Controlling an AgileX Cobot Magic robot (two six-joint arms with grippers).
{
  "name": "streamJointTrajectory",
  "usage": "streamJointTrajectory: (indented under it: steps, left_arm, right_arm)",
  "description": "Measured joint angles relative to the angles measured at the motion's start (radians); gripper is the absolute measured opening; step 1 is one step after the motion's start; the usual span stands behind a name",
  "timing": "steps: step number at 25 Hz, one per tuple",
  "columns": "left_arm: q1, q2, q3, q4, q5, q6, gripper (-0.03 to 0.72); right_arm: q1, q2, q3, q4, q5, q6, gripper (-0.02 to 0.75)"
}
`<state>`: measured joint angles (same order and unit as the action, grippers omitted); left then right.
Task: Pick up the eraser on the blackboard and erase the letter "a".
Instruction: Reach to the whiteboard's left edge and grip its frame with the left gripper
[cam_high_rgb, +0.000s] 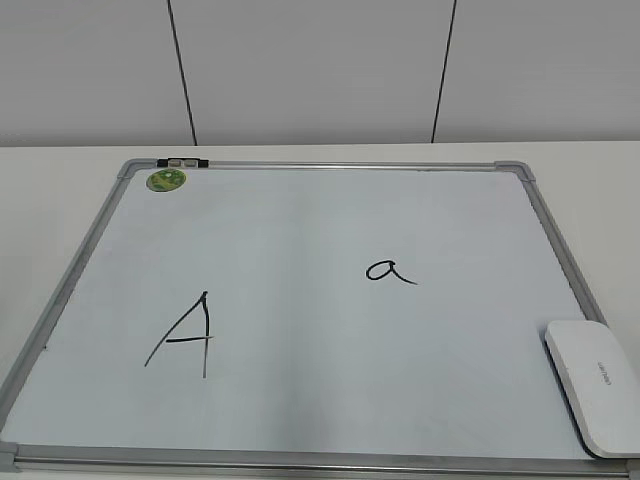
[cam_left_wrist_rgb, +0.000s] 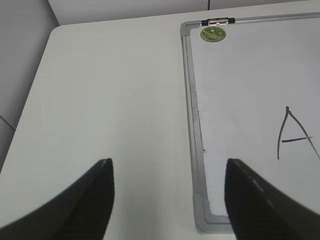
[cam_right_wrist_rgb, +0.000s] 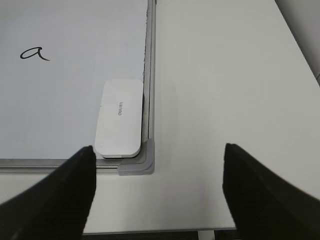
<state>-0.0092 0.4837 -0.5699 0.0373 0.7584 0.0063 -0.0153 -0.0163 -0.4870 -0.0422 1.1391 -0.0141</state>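
Note:
The blackboard (cam_high_rgb: 300, 230) is a white dry-erase board with a silver frame, lying flat on the table. The white eraser (cam_high_rgb: 592, 385) lies on its near right corner; it also shows in the right wrist view (cam_right_wrist_rgb: 120, 118). The small black letter "a" (cam_high_rgb: 389, 271) is right of the board's middle, also in the right wrist view (cam_right_wrist_rgb: 34, 53). My right gripper (cam_right_wrist_rgb: 159, 172) is open and empty above the table, just off the board's near right corner, near the eraser. My left gripper (cam_left_wrist_rgb: 167, 186) is open and empty above the board's near left corner (cam_left_wrist_rgb: 205, 220). Neither gripper shows in the exterior view.
A larger capital "A" (cam_high_rgb: 186, 334) is written on the board's left half. A round green sticker (cam_high_rgb: 166, 180) and a metal clip (cam_high_rgb: 183, 161) sit at the far left corner. The white table (cam_left_wrist_rgb: 110, 100) extends left and right (cam_right_wrist_rgb: 225, 90) of the board.

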Motion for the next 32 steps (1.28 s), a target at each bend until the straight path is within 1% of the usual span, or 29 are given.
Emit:
streamJointTrajectory:
  steps: [6,10,15,24,32]
  left_arm:
    - [0.000,0.162,-0.005,0.000,-0.066,0.000,0.514]
    - [0.000,0.281,-0.053,0.000,-0.078,0.000,0.515]
    - [0.000,0.443,-0.150,-0.002,-0.077,0.000,0.515]
    - [0.000,0.739,-0.360,-0.026,0.030,0.000,0.515]
    - [0.000,0.998,-0.526,-0.099,0.118,0.087,0.515]
  right_arm:
    - [0.000,0.000,0.000,0.000,0.000,0.000,0.587]
    - [0.000,0.000,0.000,0.000,0.000,0.000,0.587]
    - [0.000,0.000,0.000,0.000,0.000,0.000,0.587]
    - [0.000,0.000,0.000,0.000,0.000,0.000,0.587]
    - [0.000,0.000,0.000,0.000,0.000,0.000,0.587]
